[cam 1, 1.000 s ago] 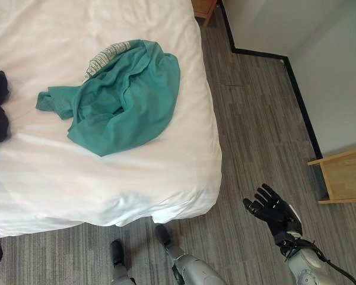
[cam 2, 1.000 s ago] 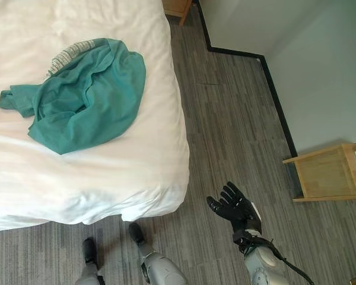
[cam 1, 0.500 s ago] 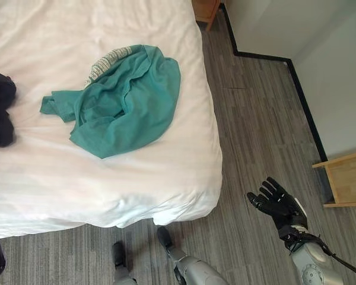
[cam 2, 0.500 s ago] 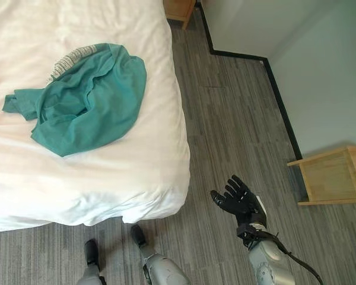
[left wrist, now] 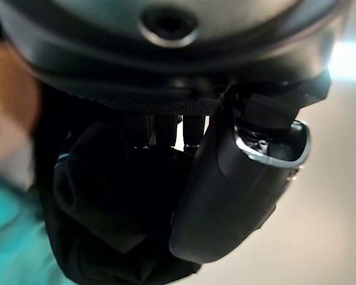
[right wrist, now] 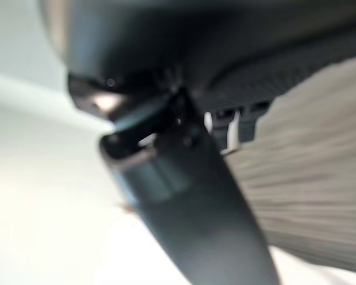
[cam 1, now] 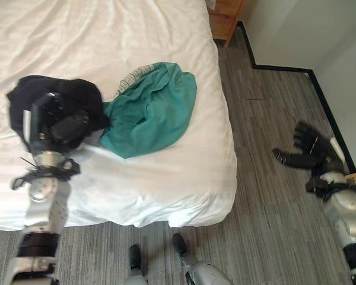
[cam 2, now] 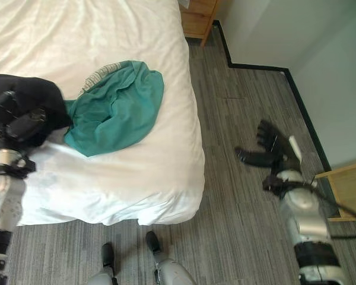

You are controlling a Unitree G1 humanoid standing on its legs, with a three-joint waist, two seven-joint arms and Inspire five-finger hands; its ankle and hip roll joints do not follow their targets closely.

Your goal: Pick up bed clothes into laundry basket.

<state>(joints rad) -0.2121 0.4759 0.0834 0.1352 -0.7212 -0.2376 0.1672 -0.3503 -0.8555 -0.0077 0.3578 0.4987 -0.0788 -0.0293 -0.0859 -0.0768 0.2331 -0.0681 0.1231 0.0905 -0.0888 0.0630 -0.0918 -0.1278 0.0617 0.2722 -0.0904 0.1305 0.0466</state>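
Left hand [cam 1: 59, 127]: over the bed's left part, on a crumpled black cloth garment [cam 1: 77, 104]; fingers sunk in the dark folds, closed and gripping it.
Right hand [cam 1: 311, 153]: above the grey wood-plank floor [cam 1: 267, 119] off the bed's right edge, fingers spread straight, holding nothing.
Teal cloth garment [cam 1: 151, 113]: crumpled near the bed's right edge, touching the black garment.
Bed with white sheet [cam 1: 107, 35]: carries both garments.
Wooden cabinet [cam 1: 225, 15]: beside the bed's far right corner.

Open white bed [cam 1: 166, 172] around teal garment [cam 1: 151, 113]; black garment [cam 1: 53, 104] touching its left edge. Bare floor [cam 2: 237, 107] right of bed; wooden nightstand [cam 2: 199, 15] at far corner.
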